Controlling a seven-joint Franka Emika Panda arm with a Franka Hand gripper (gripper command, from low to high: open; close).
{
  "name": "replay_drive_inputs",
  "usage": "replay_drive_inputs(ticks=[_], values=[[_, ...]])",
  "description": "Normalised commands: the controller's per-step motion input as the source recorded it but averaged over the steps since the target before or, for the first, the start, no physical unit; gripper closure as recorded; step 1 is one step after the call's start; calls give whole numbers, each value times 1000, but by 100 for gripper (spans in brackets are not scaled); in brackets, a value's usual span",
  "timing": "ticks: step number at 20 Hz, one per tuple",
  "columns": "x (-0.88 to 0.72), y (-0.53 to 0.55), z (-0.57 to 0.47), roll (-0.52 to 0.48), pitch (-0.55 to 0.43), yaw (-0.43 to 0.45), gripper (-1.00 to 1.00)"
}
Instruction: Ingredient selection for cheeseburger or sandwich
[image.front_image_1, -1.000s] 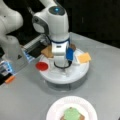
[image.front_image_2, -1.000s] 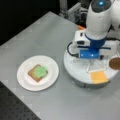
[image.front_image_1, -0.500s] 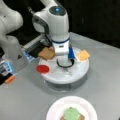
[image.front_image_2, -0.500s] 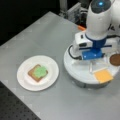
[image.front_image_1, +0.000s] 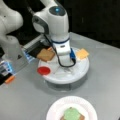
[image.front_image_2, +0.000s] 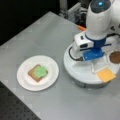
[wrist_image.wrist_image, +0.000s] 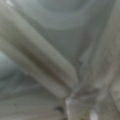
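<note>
**Spotter:** What's around you, biggest first?

**Operator:** I see the grey table, wide and bare toward a front view's left and bottom. On it sits the round white turntable tray, and my arm stands low over its middle. The gripper is down at the tray surface, two pale fingers showing, but I cannot tell whether they are spread or pressed together. The wrist view is only grey blur.

**Spotter:** And the plate?

**Operator:** The white paper plate lies well apart from the tray, with the sandwich on it: one toast square topped by a green round.

**Spotter:** What crowds the tray?

**Operator:** The ingredients ring the rim. Second toast square and red round on a front view's left, cheese square overhanging the edge just beside the gripper, and the patty disc near it. The arm base stands close behind.
</note>
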Motion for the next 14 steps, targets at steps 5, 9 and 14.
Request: replay_drive_inputs(ticks=[5, 9, 14], values=[[6, -44, 8, 30, -5, 222, -100], [53, -33, 7, 18, -5, 330, -100], [74, -2, 23, 15, -3, 349, -100]])
